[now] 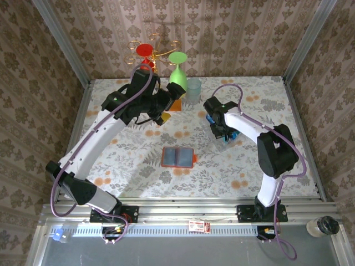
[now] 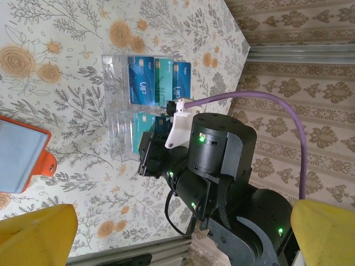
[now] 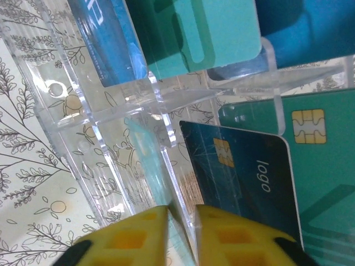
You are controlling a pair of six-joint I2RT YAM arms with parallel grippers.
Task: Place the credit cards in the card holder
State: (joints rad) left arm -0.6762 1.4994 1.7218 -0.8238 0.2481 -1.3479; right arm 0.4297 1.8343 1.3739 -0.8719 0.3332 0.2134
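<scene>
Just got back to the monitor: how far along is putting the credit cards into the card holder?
Done: nothing visible; the open orange-red wallet with grey-blue pockets shows no card. In hand: the right tool has its fingers close together at a slot of the clear plastic rack; grip unclear. To do: the blue and teal plastic cards stand in the rack.
</scene>
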